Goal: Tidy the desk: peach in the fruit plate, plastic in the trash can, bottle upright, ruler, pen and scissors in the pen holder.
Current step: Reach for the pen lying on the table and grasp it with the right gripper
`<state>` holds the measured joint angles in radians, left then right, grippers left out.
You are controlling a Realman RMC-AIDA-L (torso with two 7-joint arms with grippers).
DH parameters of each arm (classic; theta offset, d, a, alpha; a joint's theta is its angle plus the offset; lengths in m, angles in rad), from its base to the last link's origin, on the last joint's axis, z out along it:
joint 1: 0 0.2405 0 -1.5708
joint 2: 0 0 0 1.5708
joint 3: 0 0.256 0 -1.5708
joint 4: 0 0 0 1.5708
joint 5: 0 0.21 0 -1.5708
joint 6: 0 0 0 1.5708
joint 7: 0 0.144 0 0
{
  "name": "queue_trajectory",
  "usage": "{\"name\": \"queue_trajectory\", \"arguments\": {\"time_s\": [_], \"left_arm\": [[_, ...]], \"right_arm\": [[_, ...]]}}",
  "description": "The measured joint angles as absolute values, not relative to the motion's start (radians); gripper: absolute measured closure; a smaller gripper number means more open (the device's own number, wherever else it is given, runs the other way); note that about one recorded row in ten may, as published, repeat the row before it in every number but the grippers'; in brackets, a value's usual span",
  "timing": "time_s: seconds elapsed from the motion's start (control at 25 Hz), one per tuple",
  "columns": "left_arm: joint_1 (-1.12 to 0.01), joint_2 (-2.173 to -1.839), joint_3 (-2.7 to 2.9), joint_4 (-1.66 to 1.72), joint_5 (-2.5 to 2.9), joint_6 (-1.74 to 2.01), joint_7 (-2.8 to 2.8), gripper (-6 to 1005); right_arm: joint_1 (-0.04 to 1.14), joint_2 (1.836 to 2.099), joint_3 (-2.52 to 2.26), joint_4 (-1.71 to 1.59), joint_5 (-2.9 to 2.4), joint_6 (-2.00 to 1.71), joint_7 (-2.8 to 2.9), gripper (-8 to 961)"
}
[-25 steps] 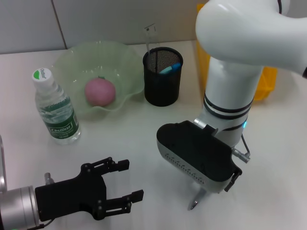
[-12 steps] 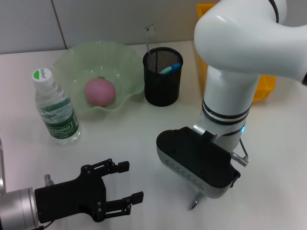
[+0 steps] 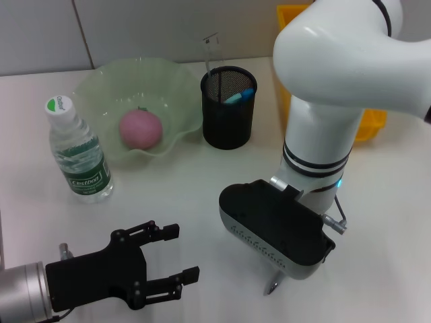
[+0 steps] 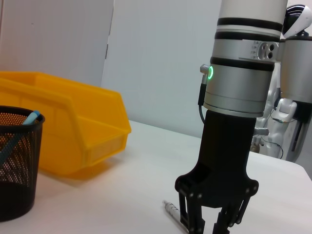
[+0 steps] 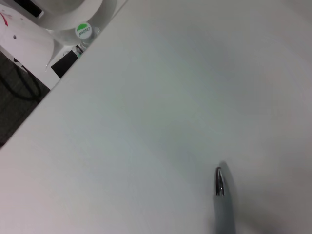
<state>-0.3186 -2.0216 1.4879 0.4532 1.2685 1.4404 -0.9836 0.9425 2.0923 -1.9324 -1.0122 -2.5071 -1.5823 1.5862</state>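
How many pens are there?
2. One blue-capped pen stands in the black mesh pen holder. One silver pen lies on the desk under the right hand. More could be hidden inside the holder.

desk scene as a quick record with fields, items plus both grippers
peach: in the fruit plate
bottle: upright, beside the plate
pen holder: holds ruler and a blue-tipped item
pen: lying on the desk, under the right arm
trash can: yellow, behind the right arm
right gripper: pointing down over the pen, jaws partly closed
left gripper: low over the near desk, open, holding nothing
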Motion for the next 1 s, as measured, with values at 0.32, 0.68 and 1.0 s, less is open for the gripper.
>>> {"name": "queue_trajectory", "arguments": {"time_s": [0.32, 0.68, 1.0], "left_arm": [[-0.323, -2.022, 1.485, 0.454, 1.269, 1.440, -0.983, 200], [-0.324, -2.022, 1.485, 0.454, 1.269, 1.440, -0.984, 200], [-0.320, -2.022, 1.485, 0.468, 1.269, 1.440, -0.984, 200]], "right_arm": [[0.940, 2.092, -1.937, -1.011, -2.508, -1.569, 1.586, 637], [0.941, 2.092, -1.953, -1.011, -2.508, -1.559, 1.586, 676], [0.941, 2.092, -1.967, -1.004, -2.508, -1.535, 1.586, 721]]}}
